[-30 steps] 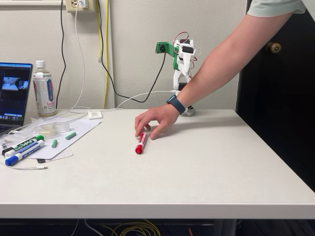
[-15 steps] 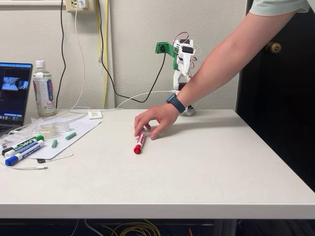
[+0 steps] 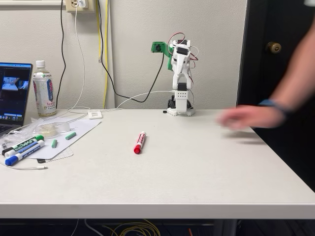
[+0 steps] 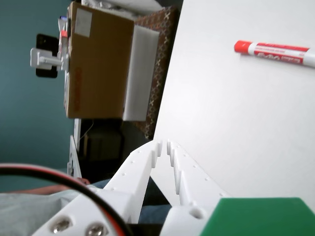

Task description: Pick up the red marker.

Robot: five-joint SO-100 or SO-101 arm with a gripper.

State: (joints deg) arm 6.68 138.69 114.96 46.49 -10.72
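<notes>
One red marker (image 3: 140,142), red-capped with a red-labelled white barrel, lies alone mid-table (image 3: 197,167); the gripper (image 4: 164,145) fingers are pressed nearly together, holding nothing.

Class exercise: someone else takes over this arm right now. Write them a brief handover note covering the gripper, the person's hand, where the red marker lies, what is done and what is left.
Gripper: fingers nearly together, holding nothing; the arm stands folded upright at the back of the table.
Hand: blurred, at the table's right side in the fixed view, apart from the marker.
Red marker: lying flat on the bare tabletop in front of the arm, nothing touching it.
Green marker and blue marker: far left, not wanted.
Done: nothing of the pickup.
Left: reach out, open, close on the red marker, lift.
</notes>
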